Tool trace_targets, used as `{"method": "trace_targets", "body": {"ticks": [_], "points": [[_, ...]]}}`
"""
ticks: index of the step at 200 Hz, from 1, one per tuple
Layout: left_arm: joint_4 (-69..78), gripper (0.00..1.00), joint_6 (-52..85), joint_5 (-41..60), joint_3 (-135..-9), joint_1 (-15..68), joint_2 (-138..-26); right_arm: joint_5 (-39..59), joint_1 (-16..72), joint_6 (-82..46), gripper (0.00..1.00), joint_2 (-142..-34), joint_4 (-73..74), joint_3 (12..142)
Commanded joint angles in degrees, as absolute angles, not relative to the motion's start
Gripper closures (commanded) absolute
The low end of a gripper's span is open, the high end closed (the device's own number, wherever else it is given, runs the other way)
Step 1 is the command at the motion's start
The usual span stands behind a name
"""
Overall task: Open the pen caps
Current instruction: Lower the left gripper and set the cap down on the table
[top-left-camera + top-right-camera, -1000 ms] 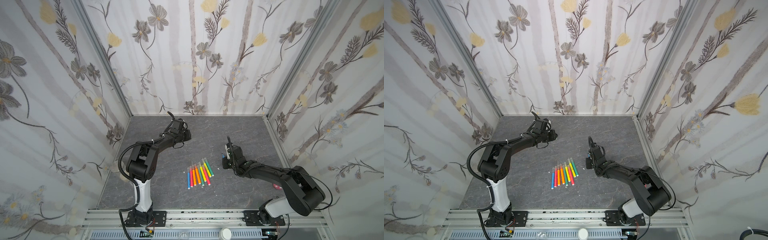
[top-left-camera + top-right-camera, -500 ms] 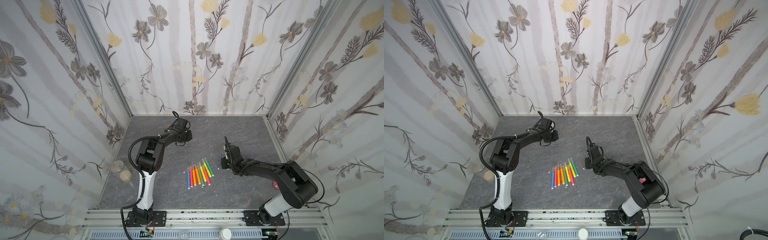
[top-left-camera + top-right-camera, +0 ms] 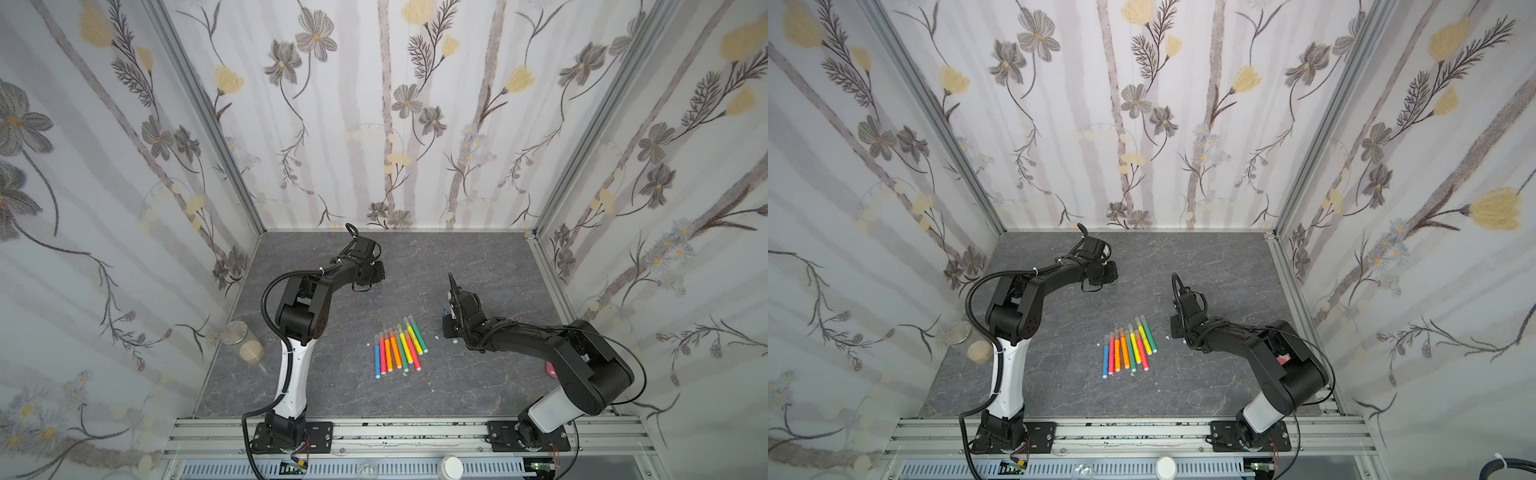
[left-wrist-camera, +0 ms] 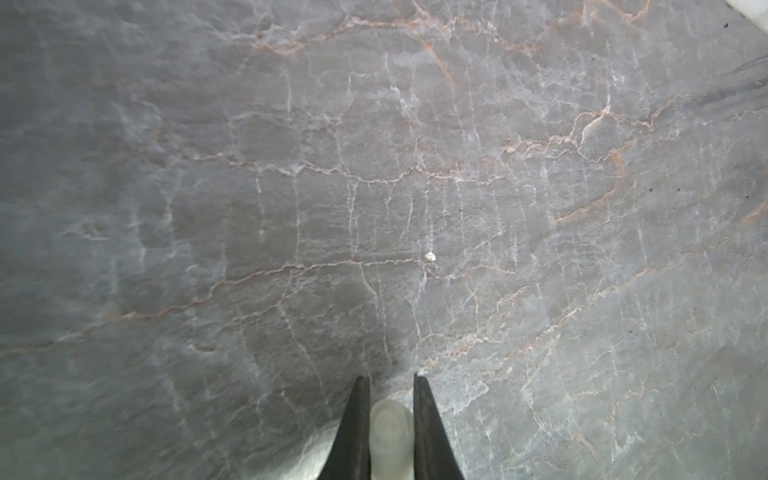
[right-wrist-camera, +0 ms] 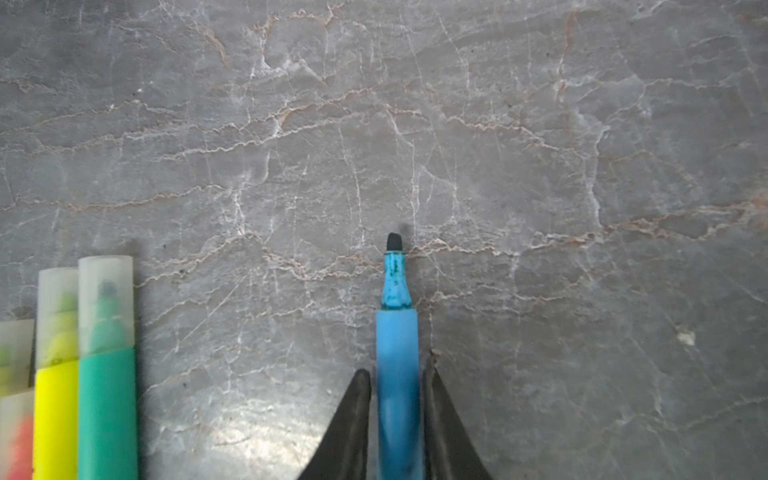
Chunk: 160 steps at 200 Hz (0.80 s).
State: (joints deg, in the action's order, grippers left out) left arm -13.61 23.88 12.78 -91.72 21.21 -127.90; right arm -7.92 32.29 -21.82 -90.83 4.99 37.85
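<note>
Several capped pens (image 3: 399, 347) (image 3: 1129, 347) lie in a row mid-table. In the right wrist view the green pen (image 5: 107, 395) and the yellow pen (image 5: 56, 407) wear translucent pen caps (image 5: 106, 299). An uncapped blue pen (image 5: 397, 353) lies on the table between the jaws of my right gripper (image 5: 397, 370) (image 3: 449, 328) (image 3: 1177, 328). Thin gaps show on both sides of the barrel, so the gripper is open. My left gripper (image 4: 390, 378) (image 3: 376, 274) (image 3: 1111, 272) hovers low near the back left, shut on a whitish pen cap (image 4: 390, 432).
A white speck (image 3: 436, 337) lies between the pen row and the right gripper, and another speck (image 4: 430, 256) lies ahead of the left gripper. A pink object (image 3: 550, 369) sits beside the right arm's base. Flowered walls close the table on three sides.
The left gripper has shifted slightly to the right with the cap. The right gripper's jaws have parted a little from the blue pen.
</note>
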Motion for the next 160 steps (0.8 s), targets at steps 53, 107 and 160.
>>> {"method": "trace_targets", "body": {"ticks": [53, 107, 160], "points": [[-14.5, 0.9, 23.8, 12.7, -91.7, 20.9, -129.4, -9.3, 32.7, -22.1, 0.67, -90.4, 5.7, 36.8], [-14.3, 0.8, 23.9, 12.4, -91.4, 20.7, -130.2, -10.3, 33.5, -22.0, 0.56, -82.8, 3.4, 37.7], [-14.4, 0.62, 24.2, 12.1, -91.2, 20.7, -130.0, -9.6, 36.1, -21.4, 0.53, -79.7, -0.2, 40.6]]}}
